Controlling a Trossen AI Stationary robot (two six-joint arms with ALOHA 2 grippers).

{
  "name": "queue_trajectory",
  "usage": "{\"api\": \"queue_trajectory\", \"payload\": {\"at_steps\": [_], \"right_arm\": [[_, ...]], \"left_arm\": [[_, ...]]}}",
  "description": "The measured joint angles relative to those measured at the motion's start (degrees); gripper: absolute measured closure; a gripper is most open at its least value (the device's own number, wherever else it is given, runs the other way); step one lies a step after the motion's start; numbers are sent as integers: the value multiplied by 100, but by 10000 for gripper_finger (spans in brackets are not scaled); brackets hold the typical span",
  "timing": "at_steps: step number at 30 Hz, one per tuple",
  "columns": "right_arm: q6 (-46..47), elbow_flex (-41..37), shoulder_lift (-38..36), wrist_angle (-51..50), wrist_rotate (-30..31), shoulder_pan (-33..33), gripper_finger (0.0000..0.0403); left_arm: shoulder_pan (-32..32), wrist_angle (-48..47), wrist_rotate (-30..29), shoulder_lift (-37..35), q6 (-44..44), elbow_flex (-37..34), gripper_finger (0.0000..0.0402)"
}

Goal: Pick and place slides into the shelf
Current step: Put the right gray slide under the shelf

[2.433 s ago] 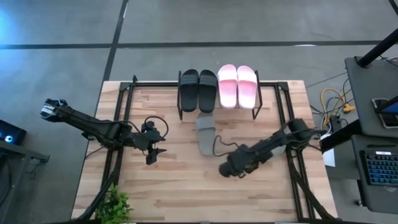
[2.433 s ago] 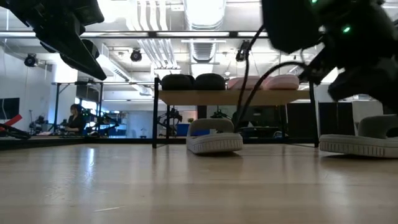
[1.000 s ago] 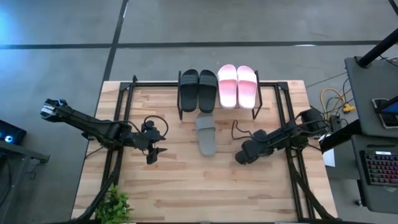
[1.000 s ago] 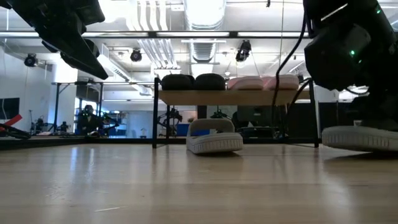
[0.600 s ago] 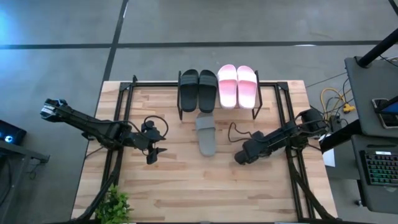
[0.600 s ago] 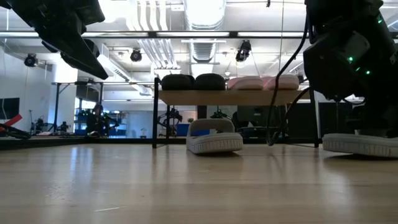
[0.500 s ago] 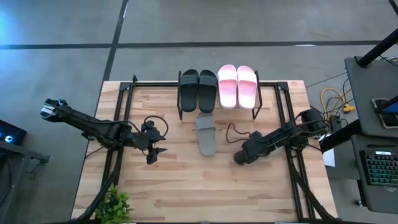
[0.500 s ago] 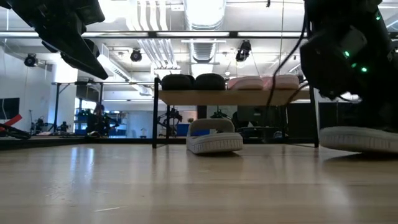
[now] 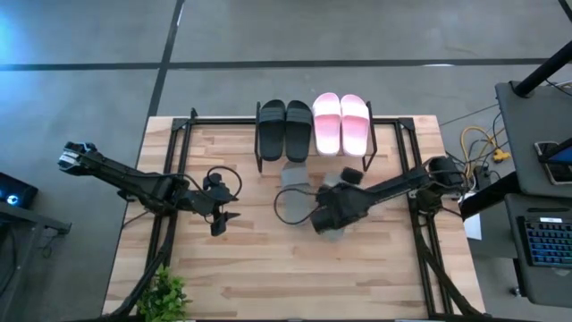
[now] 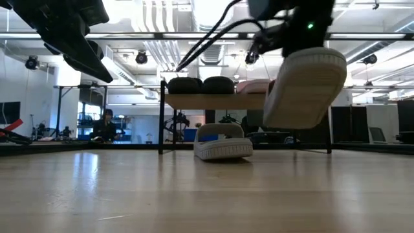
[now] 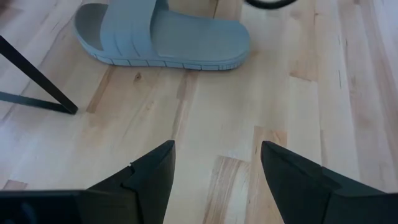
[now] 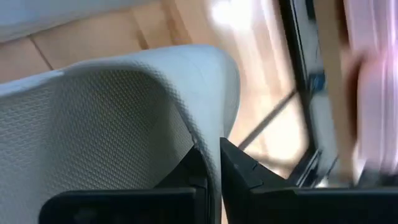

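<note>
The shelf (image 9: 370, 143) stands at the table's far middle, with two black slides (image 9: 285, 129) and two pale pink slides (image 9: 340, 122) on its top board (image 10: 220, 101). One grey slide (image 9: 291, 173) (image 11: 161, 34) lies sole-down on the table just in front of it. My right gripper (image 9: 329, 213) is shut on a second grey slide (image 10: 304, 87) near the table's middle. My left gripper (image 9: 219, 224) (image 11: 214, 146) hangs open over bare table left of the middle. My right gripper pinches a thin rounded edge of the grey slide (image 12: 211, 163) between its two fingers; whether that edge is strap or side, I cannot tell. The slide is lifted clear of the table and hangs tilted, its sole (image 10: 301, 90) toward the near side.
A loop of dark cable (image 9: 288, 207) trails from the right arm over the table's middle. A small plant (image 9: 165, 295) sits at the near left corner. A desk with a keyboard (image 9: 545, 241) stands beyond the right edge. A person (image 10: 105, 123) shows far behind.
My right gripper has shut on the grey slide that lay at the table's right, then carried it up and toward the table's left, to near the middle. The slide has come off the table and tipped steeply.
</note>
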Motion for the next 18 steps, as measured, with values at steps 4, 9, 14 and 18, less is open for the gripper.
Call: {"api": "queue_trajectory", "payload": {"at_steps": [4,9,14,18], "right_arm": [[-1523,74,191,270,-22,-301,389],[-2784,72,446,840,-36,-602,389],[-2827,118,734,911,-44,-805,362],[-2888,58,804,1018,-47,-857,321]], "left_arm": [[0,0,-17,1,0,-1,178],[0,-6,-21,2,-9,-2,178],[0,-6,-22,2,-16,-2,178],[0,-7,-21,2,-27,-2,178]]}}
